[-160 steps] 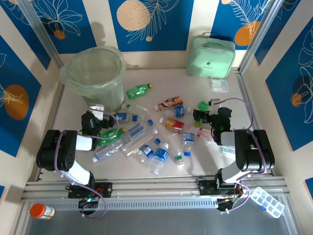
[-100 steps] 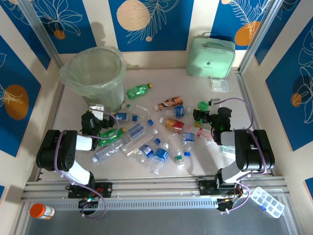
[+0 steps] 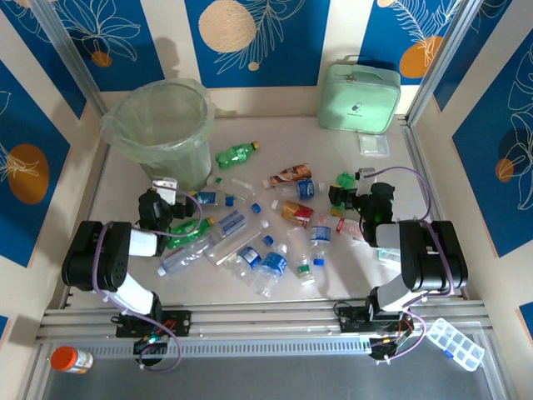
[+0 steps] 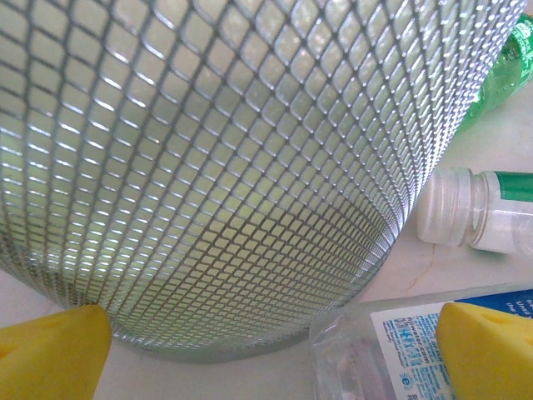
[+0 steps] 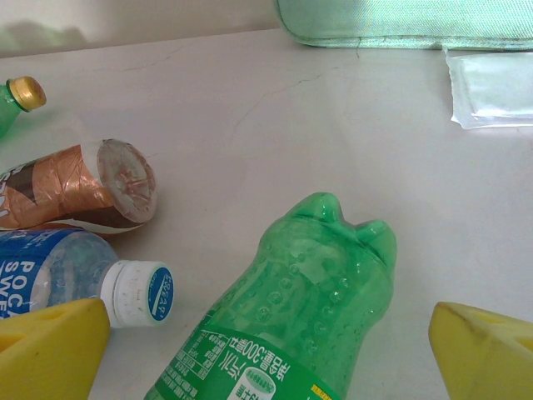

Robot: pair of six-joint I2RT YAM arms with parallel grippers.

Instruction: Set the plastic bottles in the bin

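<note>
Closing the spread right end effector (image 5: 266,350) on the green bottle (image 5: 310,287) between its fingers (image 5: 50,346) could squirt it away, and the spread left end effector (image 4: 268,354) might shove the bin (image 4: 208,167) just ahead

— How was the light?
— Bright, even, from above; the bin (image 3: 166,150) cast a soft shadow on the back wall (image 3: 175,60).
— And sharpness?
— Overhead crisp; wrist views blurred nearest the lens.

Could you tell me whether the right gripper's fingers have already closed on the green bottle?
No, the right wrist view shows the yellow fingers standing wide apart, with the green bottle lying loose between them.
</note>
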